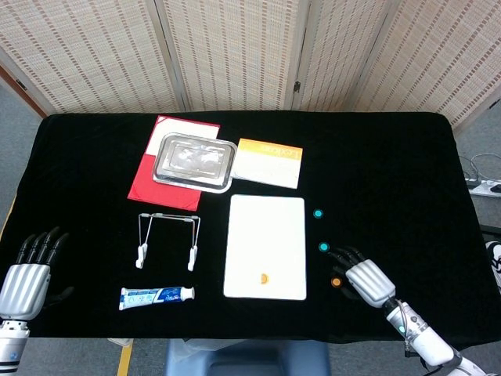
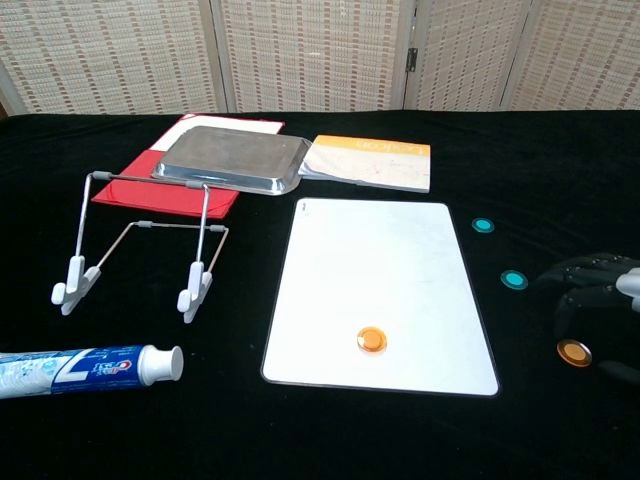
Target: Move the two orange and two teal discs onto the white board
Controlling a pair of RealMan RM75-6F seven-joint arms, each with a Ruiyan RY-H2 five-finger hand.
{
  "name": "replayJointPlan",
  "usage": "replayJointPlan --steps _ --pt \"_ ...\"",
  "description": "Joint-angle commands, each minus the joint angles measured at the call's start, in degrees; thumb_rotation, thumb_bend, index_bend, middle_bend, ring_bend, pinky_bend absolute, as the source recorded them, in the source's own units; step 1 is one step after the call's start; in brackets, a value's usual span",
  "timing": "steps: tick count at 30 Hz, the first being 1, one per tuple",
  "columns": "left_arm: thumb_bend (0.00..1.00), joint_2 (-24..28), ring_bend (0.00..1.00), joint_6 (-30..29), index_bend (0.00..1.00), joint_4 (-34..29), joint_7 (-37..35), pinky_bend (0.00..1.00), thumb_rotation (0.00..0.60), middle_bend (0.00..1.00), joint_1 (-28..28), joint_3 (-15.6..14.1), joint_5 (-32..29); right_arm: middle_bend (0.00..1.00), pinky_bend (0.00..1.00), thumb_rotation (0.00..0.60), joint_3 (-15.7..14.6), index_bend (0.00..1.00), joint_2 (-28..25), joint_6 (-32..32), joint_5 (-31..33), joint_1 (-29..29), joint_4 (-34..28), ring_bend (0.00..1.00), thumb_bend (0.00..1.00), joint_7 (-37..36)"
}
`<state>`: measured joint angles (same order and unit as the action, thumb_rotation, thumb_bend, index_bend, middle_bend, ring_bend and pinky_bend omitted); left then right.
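One orange disc (image 1: 263, 278) (image 2: 372, 339) lies on the white board (image 1: 266, 227) (image 2: 380, 270) near its front edge. The second orange disc (image 1: 336, 282) (image 2: 574, 352) sits on the black cloth right of the board. Two teal discs (image 1: 318, 213) (image 1: 323, 247) (image 2: 483, 225) (image 2: 514, 279) lie on the cloth beside the board's right edge. My right hand (image 1: 366, 280) (image 2: 598, 285) is open just right of the loose orange disc, fingers spread, holding nothing. My left hand (image 1: 30, 270) hovers open at the table's front left corner, far from the discs.
A wire stand (image 1: 167, 239) and a toothpaste tube (image 1: 156, 296) lie left of the board. Behind it sit a metal tray (image 1: 193, 161) on a red folder (image 1: 160, 184) and an orange-and-white booklet (image 1: 268, 162).
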<state>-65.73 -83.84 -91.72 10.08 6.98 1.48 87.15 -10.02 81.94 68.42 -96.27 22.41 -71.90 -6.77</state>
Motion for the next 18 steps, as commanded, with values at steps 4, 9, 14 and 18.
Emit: replayJointPlan --steps 4,9,14,18 --pt "0.15 0.09 0.00 0.11 0.00 -0.09 0.07 0.00 0.600 0.00 -0.08 -0.12 -0.15 0.15 0.00 0.600 0.13 0.39 1.28 -0.21 -0.32 -0.33 2.25 0.04 0.45 -1.19" --pt "0.14 -0.01 0.00 0.18 0.00 0.12 -0.11 0.00 0.600 0.00 -0.12 -0.10 -0.38 0.15 0.00 0.600 0.49 0.39 1.73 -0.72 -0.40 -0.13 2.83 0.04 0.45 -1.36" --pt "0.15 -0.17 0.00 0.32 0.00 0.55 -0.41 0.00 0.600 0.00 -0.10 -0.09 -0.52 0.15 0.00 0.600 0.77 0.43 2.12 -1.89 -0.29 0.30 2.92 0.04 0.45 -1.06" --pt "0.15 -0.25 0.00 0.30 0.00 0.83 -0.67 0.00 0.600 0.00 -0.16 -0.15 -0.53 0.18 0.00 0.600 1.09 0.51 2.27 -2.17 -0.25 0.50 2.85 0.05 0.45 -0.76"
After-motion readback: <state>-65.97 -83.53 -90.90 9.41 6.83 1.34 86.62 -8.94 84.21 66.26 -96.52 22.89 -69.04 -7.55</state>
